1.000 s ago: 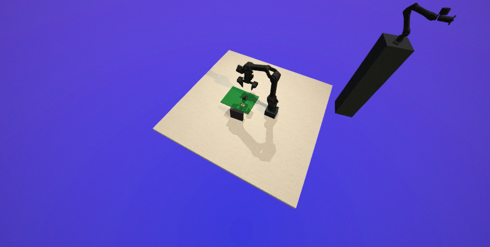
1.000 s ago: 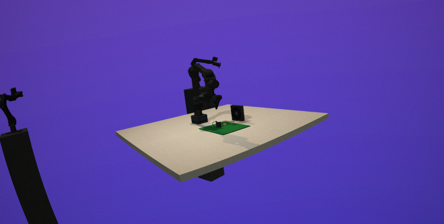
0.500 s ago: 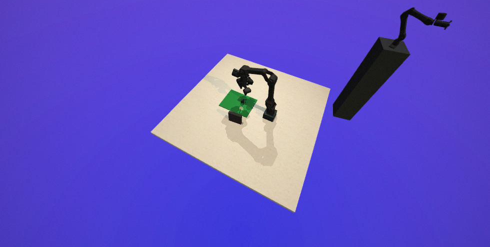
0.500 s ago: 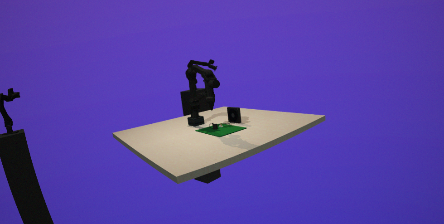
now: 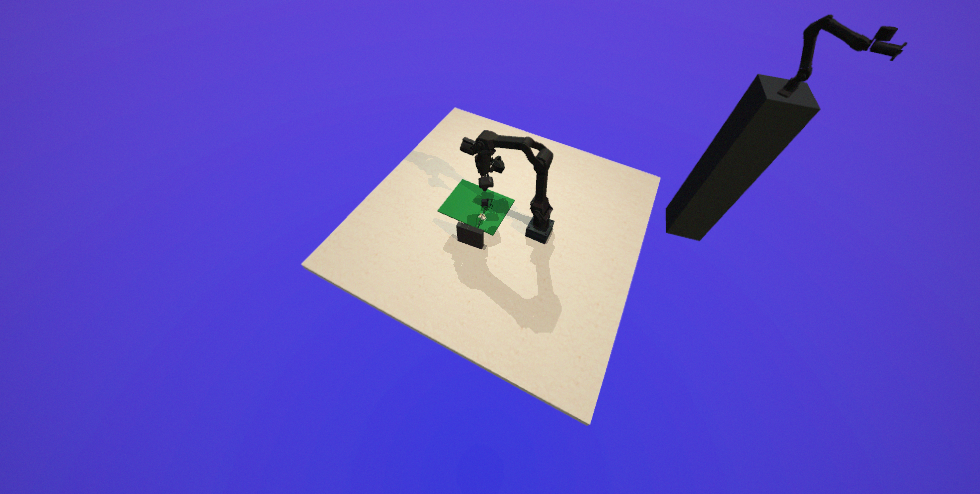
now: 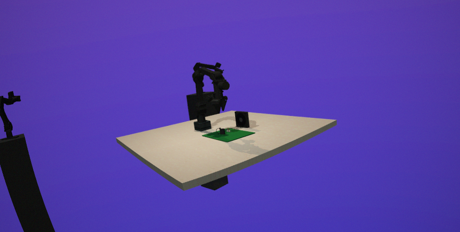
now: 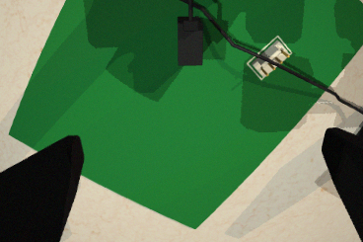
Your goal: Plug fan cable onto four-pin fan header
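Note:
The black plug (image 5: 486, 203) (image 6: 222, 131) (image 7: 189, 43) rests on the green board (image 5: 453, 202) (image 6: 230, 138) (image 7: 148, 152), apart from the header. The small white four-pin header (image 5: 482, 216) (image 6: 228, 130) (image 7: 279, 47) sits right of the plug in the wrist view. The dark cable (image 7: 234, 43) loops behind the plug and passes over the header. My gripper (image 5: 491, 179) (image 7: 205, 144) is open and empty above the board, its fingers wide apart. In the wrist view the plug lies above the line between the fingertips. The header's pins are partly hidden by the cable.
The black square fan (image 5: 470, 235) (image 6: 241, 119) stands upright by the board's edge, on the header's side. The arm's base (image 5: 539, 230) (image 6: 202, 125) stands on the pale table (image 5: 548, 367) (image 6: 160, 153) beside the board. A second arm stands on a dark pillar (image 5: 740, 161) off the table.

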`<state>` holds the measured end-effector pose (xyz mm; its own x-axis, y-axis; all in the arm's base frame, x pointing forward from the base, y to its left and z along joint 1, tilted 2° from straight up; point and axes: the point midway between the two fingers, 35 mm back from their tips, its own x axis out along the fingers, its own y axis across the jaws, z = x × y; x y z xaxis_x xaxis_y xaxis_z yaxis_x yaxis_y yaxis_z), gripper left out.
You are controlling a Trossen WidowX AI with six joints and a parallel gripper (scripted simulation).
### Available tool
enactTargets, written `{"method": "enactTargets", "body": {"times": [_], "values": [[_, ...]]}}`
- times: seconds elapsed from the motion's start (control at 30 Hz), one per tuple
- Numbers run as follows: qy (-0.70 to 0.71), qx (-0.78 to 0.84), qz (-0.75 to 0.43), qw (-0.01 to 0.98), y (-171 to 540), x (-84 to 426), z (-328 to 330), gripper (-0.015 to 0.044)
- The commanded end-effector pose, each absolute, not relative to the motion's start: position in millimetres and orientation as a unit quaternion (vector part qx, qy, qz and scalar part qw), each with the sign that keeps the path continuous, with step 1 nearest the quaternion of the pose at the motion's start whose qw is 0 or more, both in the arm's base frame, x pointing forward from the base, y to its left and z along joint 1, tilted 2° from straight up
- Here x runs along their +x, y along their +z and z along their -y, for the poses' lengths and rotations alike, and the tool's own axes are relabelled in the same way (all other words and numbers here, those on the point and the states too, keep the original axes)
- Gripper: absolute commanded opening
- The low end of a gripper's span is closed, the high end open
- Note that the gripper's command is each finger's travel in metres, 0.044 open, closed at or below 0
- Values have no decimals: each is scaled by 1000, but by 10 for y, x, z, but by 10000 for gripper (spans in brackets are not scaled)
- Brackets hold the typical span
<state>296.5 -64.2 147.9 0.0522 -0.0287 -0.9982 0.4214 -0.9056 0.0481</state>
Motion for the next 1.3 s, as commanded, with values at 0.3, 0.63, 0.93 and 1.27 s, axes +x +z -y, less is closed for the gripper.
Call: {"method": "enactTargets", "body": {"times": [0.3,0.63,0.93,1.27], "values": [[-677,706,-131,163,511,3005,680,440],[-677,706,-131,163,440,3014,683,440],[-677,706,-131,163,292,3026,690,440],[-677,706,-131,163,129,3030,695,440]]}}
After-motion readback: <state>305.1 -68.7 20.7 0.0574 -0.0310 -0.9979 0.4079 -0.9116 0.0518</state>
